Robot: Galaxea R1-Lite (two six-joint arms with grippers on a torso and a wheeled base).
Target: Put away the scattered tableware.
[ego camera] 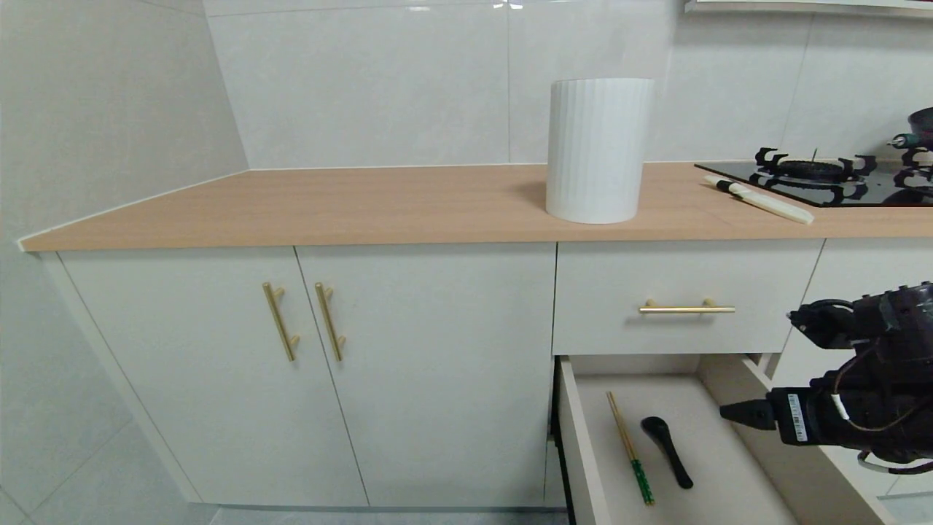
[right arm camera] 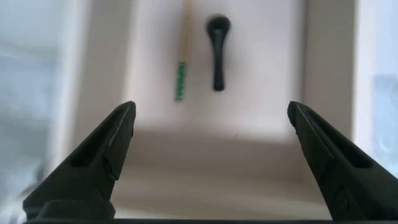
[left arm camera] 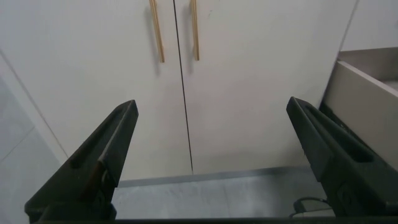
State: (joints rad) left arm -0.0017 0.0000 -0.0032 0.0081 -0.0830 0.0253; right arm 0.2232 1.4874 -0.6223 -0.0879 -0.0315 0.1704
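The right claw (right arm camera: 210,118), spread and empty, hangs over the open white drawer (ego camera: 576,437); below it lie the green-tipped wooden chopsticks (ego camera: 630,452) and the black spoon (ego camera: 667,450). The cream knife (ego camera: 758,198) lies well above it on the wooden desk (ego camera: 364,204). Reaching up, the arm could snag the brass drawer handle (ego camera: 686,309) or push the knife off. The left claw (left arm camera: 211,118), also spread, faces white cupboard doors (left arm camera: 249,74). The drawer's near end is cut off.
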